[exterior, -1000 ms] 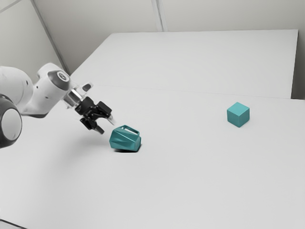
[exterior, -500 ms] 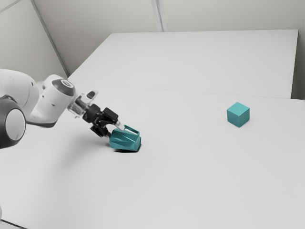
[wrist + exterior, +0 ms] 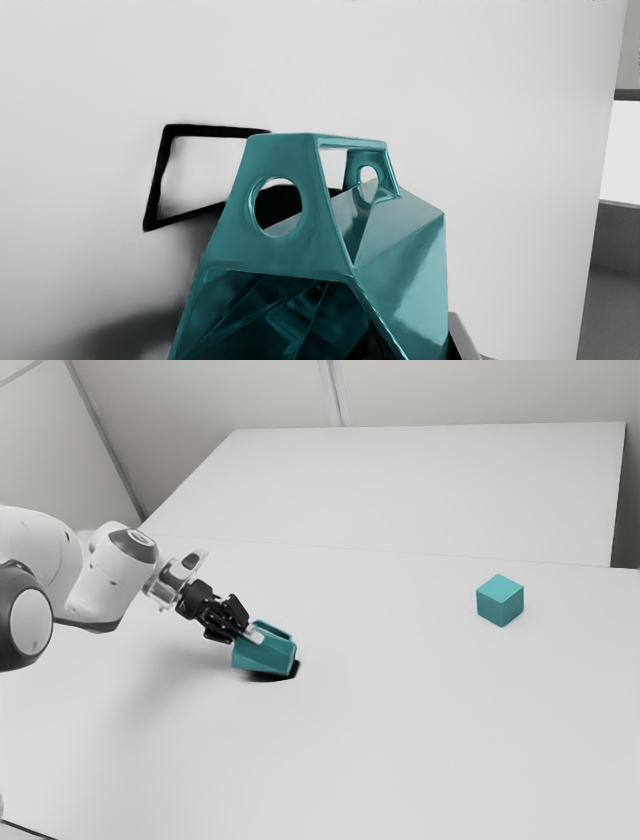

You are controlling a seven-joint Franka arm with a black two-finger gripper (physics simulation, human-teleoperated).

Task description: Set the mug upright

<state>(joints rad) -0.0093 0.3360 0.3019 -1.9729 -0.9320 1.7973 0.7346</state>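
Observation:
The teal mug [image 3: 266, 654] lies on its side, its mouth toward the arm and its handle up; a dark shadow shows under its far end. At the mouth end, my gripper [image 3: 250, 635] is shut on the mug's wall. In the wrist view the mug [image 3: 415, 270] shows its open mouth and the handle with a round hole. My gripper [image 3: 417, 345] straddles the wall there, one finger outside it and a dark part of the other inside the mouth, largely hidden.
A teal cube [image 3: 500, 600] stands on the white table [image 3: 420, 740], well away toward the exterior view's right. Behind the table rises another pale surface [image 3: 430, 490].
My hand has moved down and toward the exterior view's right to the mug, and its fingers have come together on the wall. The mug has shifted and tilted slightly, with more shadow beneath.

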